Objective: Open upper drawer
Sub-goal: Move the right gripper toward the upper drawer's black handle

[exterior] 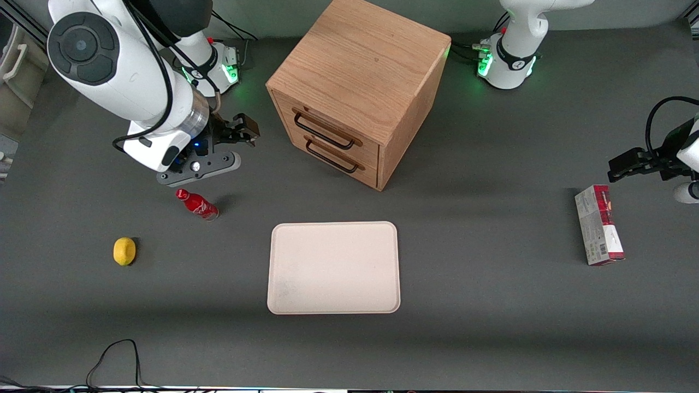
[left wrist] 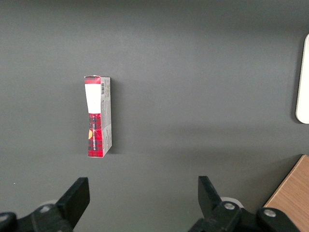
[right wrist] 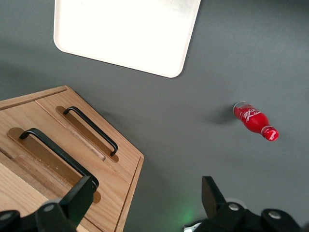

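Up above the table, beside the oak cabinet point(exterior: 357, 71), the pincer point(exterior: 240, 131) is hanging wide open, gripping nothing. The upper drawer point(exterior: 326, 129) is sitting fully shut, handle untouched, so basically everything's left.

A red bottle point(exterior: 197, 204), lemon point(exterior: 124, 251), cream tray point(exterior: 333, 267) and red carton point(exterior: 599, 224) sit on the table point(exterior: 491, 305).

The cabinet point(exterior: 357, 87) is set on the table point(exterior: 491, 327), with the upper drawer point(exterior: 326, 128) shut above the lower drawer point(exterior: 333, 156). The tray point(exterior: 333, 267) is laid nearer the front camera than the cabinet. The gripper point(exterior: 247, 131) is held wide open beside the cabinet, above the table, with the bottle point(exterior: 197, 204) and the lemon point(exterior: 124, 251) nearer the camera, and the box point(exterior: 598, 232) is placed toward the parked arm's end.
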You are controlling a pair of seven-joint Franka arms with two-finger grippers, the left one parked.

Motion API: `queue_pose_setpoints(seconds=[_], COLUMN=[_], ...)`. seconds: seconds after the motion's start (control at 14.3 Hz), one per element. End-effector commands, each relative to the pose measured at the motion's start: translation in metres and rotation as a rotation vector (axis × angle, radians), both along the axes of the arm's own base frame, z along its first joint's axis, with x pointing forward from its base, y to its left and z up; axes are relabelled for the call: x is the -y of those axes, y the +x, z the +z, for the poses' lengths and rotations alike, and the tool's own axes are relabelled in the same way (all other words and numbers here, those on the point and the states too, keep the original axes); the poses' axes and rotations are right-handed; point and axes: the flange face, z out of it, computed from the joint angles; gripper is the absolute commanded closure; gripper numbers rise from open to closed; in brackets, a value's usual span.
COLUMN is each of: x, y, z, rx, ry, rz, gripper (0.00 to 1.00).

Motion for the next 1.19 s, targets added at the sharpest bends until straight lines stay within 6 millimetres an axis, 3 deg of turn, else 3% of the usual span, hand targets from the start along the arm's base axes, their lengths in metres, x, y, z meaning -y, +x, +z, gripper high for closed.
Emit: queue_pose_setpoints(seconds=[0.0, 0.21, 0.49, 0.77, 1.12], x=[-0.019, -0.029, -0.069, -0.077, -0.116], y=[-0.006, -0.004, -0.012, -0.006, -0.013], z=[-0.001, -0.013, -0.021, -0.034, -0.080], rx=[-0.017, -0.031, 0.004, 0.019, -0.034], ry=[0.007, 0.007, 0.059, 0.115, 0.155], rz=[0.010, 0.039, 0.159, 0.368, 0.592], gripper=[0.00, 0.00, 0.00, 0.00, 0.00])
